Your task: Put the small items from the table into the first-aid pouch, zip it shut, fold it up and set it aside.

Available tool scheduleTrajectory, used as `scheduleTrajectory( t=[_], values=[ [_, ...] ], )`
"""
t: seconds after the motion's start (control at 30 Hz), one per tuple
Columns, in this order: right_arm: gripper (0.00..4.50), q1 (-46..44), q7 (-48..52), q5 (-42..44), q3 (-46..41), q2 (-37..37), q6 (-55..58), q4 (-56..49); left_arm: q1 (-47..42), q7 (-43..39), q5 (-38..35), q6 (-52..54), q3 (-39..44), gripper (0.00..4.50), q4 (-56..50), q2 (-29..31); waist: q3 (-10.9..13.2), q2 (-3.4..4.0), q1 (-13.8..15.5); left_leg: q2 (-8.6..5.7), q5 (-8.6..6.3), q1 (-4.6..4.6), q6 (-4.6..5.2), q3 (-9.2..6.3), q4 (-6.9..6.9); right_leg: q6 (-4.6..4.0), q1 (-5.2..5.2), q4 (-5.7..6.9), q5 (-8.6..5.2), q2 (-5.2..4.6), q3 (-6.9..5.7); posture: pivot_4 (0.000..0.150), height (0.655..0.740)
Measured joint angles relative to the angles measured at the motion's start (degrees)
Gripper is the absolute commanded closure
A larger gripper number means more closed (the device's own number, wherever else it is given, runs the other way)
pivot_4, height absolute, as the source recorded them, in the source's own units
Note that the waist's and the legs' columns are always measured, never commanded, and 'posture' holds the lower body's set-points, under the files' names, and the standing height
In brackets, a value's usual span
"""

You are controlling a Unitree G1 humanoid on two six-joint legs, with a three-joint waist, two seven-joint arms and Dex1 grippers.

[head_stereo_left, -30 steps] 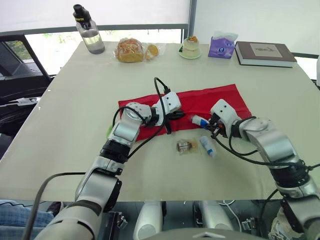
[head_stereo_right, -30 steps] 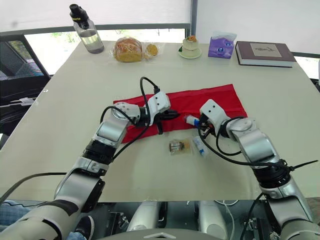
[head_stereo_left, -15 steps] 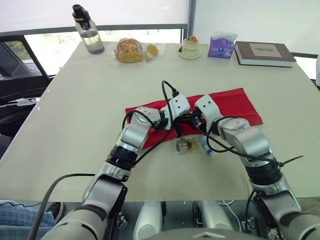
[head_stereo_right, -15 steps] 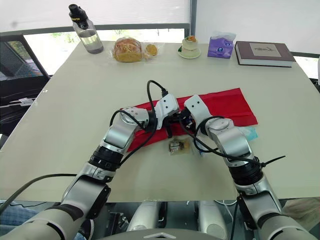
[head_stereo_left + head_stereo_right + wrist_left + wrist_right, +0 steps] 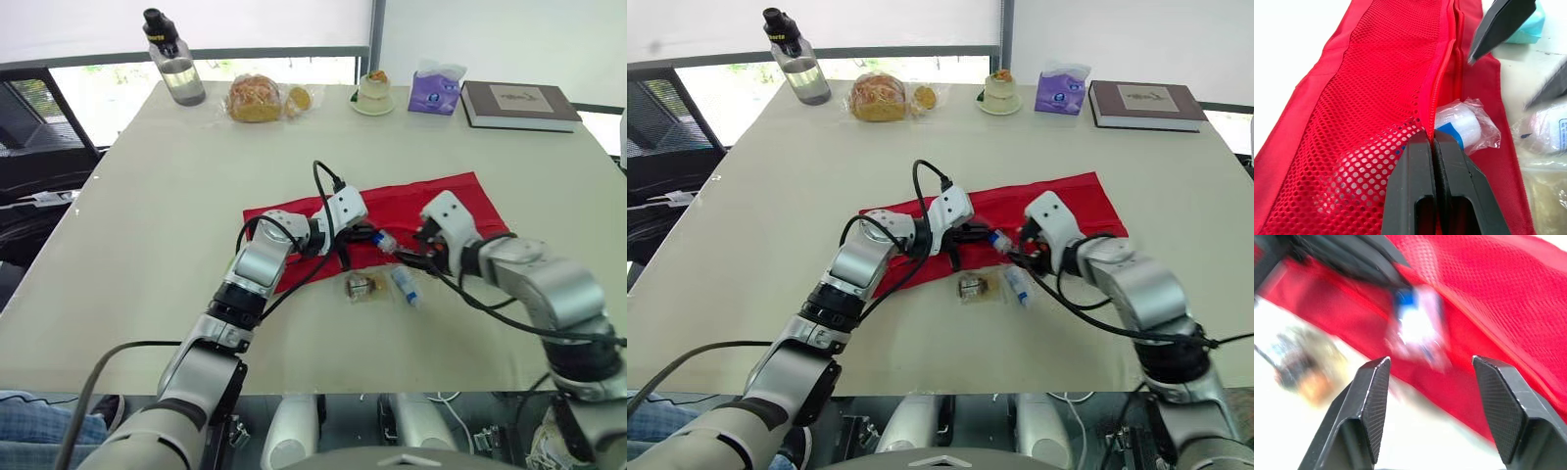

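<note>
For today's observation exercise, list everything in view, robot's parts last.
first-aid pouch: 1, red, table centre
wrapped roll: 1, white, at pouch's opening
clear packet: 1, brownish, before pouch
small tube: 1, white, beside packet
water bottle: 1, clear, far left
bagged bread: 1, golden, far edge
dessert: 1, pale, far edge
tissue pack: 1, purple, far right
book: 1, dark, far right
left claw: 1, black, shut on pouch
right claw: 1, black, open beside roll

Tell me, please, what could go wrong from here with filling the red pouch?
1. The plastic-wrapped white roll sticks partly out of the zip opening of the red mesh pouch, and the open right gripper is off it; it may slide out or jam the zip.
2. The left gripper pinches just the thin mesh edge; a slip would likely let the opening fall shut.
</note>
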Motion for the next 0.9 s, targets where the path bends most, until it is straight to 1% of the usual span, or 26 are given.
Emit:
scheduleTrajectory(
  t=[0.07,0.1,0.17,0.23,0.3,0.47,0.73,0.9],
  values=[
    [3.69,1.0,1.0,-0.7,0.7,-0.5,-4.7,1.8,0.3,-0.1,-0.4,0.2,0.0,4.5,0.0,0.0,0.0,0.0,-0.1,0.02,0.0,0.01,0.0,0.02,-0.01,0.0,-0.01,0.0,0.0,0.04,0.01,0.15,0.74],
    [4.26,1.6,1.8,-1.3,1.3,-0.5,-8.9,3.8,0.3,-0.1,-0.4,0.2,-0.1,4.5,0.0,0.0,0.0,0.0,-0.1,0.02,0.0,0.01,0.0,0.03,-0.02,0.0,-0.01,0.0,0.0,0.07,0.0,0.15,0.74],
    [4.46,2.0,2.5,-1.9,2.3,0.1,-12.7,5.9,0.3,-0.1,-0.4,0.2,-0.1,4.5,0.0,0.0,0.0,0.0,-0.1,0.03,0.0,0.01,0.0,0.04,-0.02,0.0,-0.01,0.01,0.0,0.08,-0.01,0.15,0.74],
    [4.46,2.0,2.7,-2.2,2.8,0.7,-15.0,7.4,0.3,-0.1,-0.4,0.2,-0.1,4.5,0.0,0.0,0.0,0.0,-0.1,0.03,0.0,0.01,0.0,0.03,-0.03,-0.01,-0.01,0.01,0.0,0.08,-0.01,0.15,0.74],
    [4.46,1.6,2.6,-3.8,4.3,3.1,-21.1,12.1,0.2,-0.1,-0.4,0.2,-0.1,4.5,0.1,0.1,0.0,0.0,0.0,0.02,0.0,0.0,0.0,0.03,-0.02,-0.01,-0.01,0.01,0.0,0.06,0.0,0.15,0.74],
    [4.46,1.1,2.8,-4.6,5.6,5.3,-23.8,14.5,0.2,-0.1,-0.5,0.5,-0.1,4.5,-0.2,0.3,0.0,0.0,0.0,0.03,0.0,0.01,0.0,0.03,-0.02,-0.01,-0.01,0.01,0.0,0.07,0.0,0.15,0.74],
    [4.46,-3.4,2.6,-6.8,8.0,11.4,-27.0,20.8,0.3,0.0,-0.5,1.2,-0.2,4.5,-1.0,0.4,0.0,0.0,0.0,0.03,0.0,0.01,0.0,0.03,-0.02,-0.02,-0.01,0.01,0.01,0.06,0.0,0.15,0.74],
    [4.46,-4.8,2.4,-8.2,8.4,12.9,-28.6,24.2,0.8,0.4,-0.5,1.4,-0.1,4.5,-1.8,0.6,0.0,0.0,0.0,0.03,0.0,0.01,0.0,0.02,-0.02,-0.02,-0.01,0.01,0.01,0.06,0.0,0.15,0.74]
  ],
)
